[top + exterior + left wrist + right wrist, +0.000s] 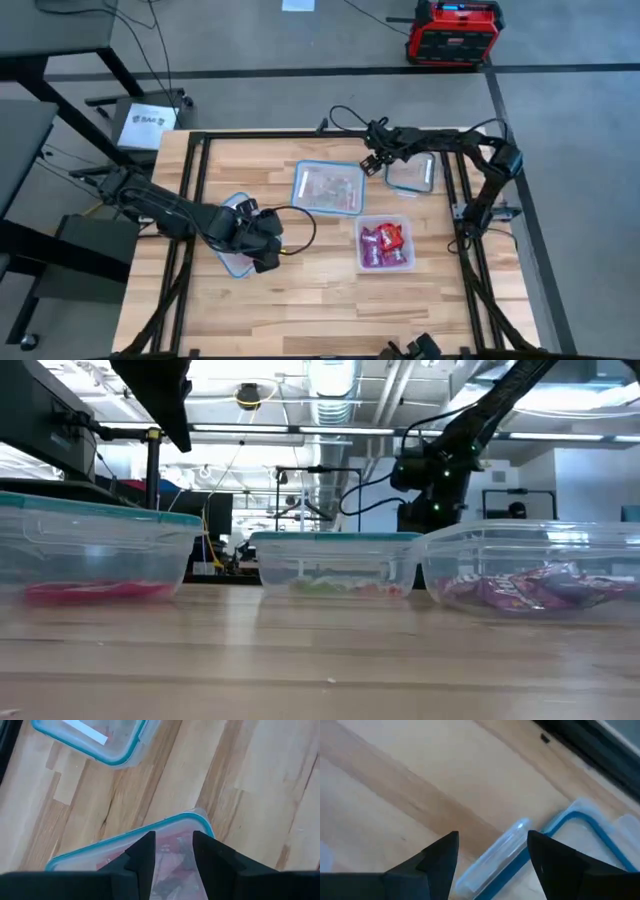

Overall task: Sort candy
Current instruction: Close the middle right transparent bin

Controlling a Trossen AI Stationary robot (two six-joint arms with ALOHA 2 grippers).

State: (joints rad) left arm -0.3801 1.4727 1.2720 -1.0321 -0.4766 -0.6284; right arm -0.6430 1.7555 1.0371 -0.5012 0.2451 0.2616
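Red and purple candy packets (383,243) fill a clear container (402,266) right of centre. Paler candy (328,187) lies in the middle container (300,200). My left gripper (262,240) hovers open over a left container (232,262) holding pink-red candy (172,865); its fingers (145,855) point down into it, with nothing seen between them. My right gripper (372,165) stands open above the near-left corner of the far right container (412,172), whose rim (500,852) shows between its fingers.
The black frame rails (190,200) run along both table sides and the far edge. Bare wood (320,300) lies toward the near edge. A red and black box (452,30) sits on the floor beyond the table.
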